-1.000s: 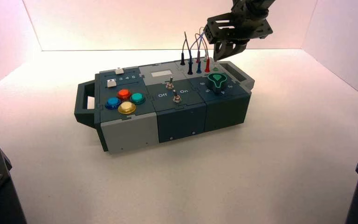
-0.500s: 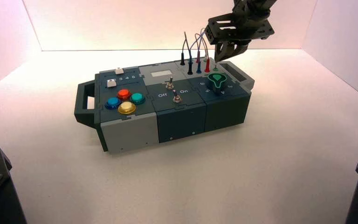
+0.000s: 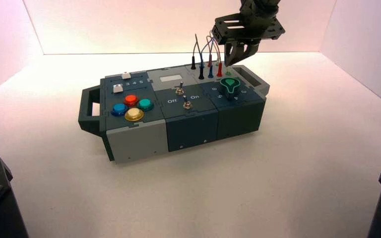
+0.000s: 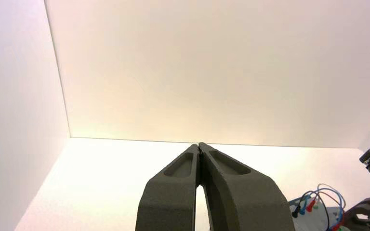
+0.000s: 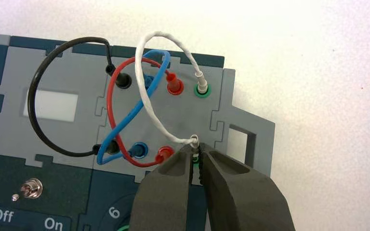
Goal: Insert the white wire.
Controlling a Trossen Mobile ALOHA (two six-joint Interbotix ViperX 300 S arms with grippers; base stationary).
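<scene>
White wire, right gripper.
We're pinching its near plug between fingertips, at a green socket (left gripper idling left).

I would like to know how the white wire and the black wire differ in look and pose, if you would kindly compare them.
The white wire is pale, while the black wire is dark. One white plug is between the right gripper's fingers; neither black plug is held. The white wire crosses the blue one; the black wire bows clear. Both are looped leads.
</scene>
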